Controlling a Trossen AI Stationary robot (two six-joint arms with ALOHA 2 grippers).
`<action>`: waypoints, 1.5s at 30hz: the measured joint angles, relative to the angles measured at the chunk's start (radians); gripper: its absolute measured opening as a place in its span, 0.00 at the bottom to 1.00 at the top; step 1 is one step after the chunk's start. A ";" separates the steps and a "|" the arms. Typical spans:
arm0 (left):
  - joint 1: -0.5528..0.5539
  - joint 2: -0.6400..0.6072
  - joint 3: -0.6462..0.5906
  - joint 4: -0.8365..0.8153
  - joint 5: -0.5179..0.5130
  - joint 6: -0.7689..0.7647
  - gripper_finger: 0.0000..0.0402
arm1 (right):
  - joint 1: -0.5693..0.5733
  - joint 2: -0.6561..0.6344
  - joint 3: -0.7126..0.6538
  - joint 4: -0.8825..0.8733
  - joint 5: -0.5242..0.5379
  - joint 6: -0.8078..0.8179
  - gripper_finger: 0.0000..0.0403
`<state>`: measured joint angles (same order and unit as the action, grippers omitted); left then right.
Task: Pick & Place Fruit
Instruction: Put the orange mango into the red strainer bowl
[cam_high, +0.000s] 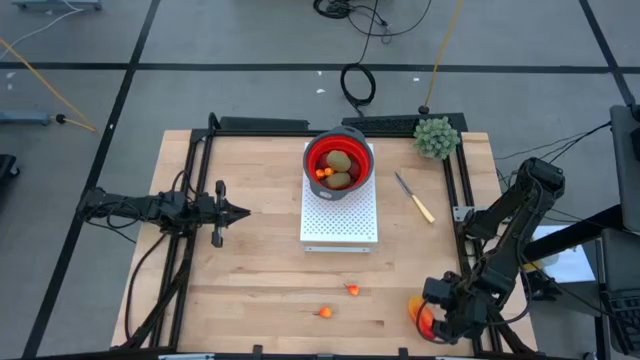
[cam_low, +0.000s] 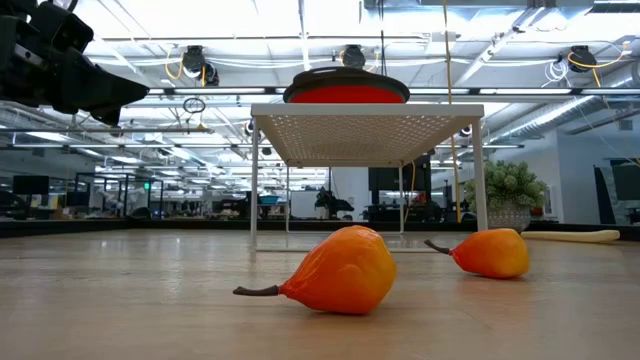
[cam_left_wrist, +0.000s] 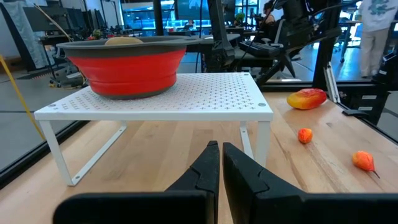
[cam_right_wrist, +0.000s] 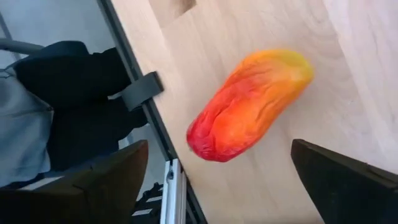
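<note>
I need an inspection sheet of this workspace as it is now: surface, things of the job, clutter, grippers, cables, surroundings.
Surface: wooden table, with a white perforated rack standing on it.
Job's things: red bowl on the rack holds brown-green ovals and small orange pieces; two small orange fruits on the table; larger red-orange oblong near the table's edge.
Clutter: yellow-handled knife; green spiky plant.
Grippers: left gripper shut, empty, beside the rack; right gripper open, held above the oblong.
Cables: coiled on the floor beyond the table.
Surroundings: lit room; a person partly seen.
</note>
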<state>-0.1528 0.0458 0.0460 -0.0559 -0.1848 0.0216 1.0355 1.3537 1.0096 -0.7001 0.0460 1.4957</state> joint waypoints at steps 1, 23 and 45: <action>0.000 0.000 0.000 0.000 0.000 0.000 0.05 | 0.000 0.000 0.000 0.006 -0.008 -0.002 0.96; 0.000 0.000 0.000 0.000 0.000 -0.001 0.05 | -0.013 0.151 0.000 0.009 -0.051 0.270 0.96; 0.000 0.000 0.000 0.000 0.000 -0.006 0.05 | -0.017 0.291 0.000 0.030 -0.040 0.232 0.97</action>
<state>-0.1524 0.0457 0.0460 -0.0555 -0.1848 0.0154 1.0183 1.6447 1.0096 -0.6699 0.0056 1.7281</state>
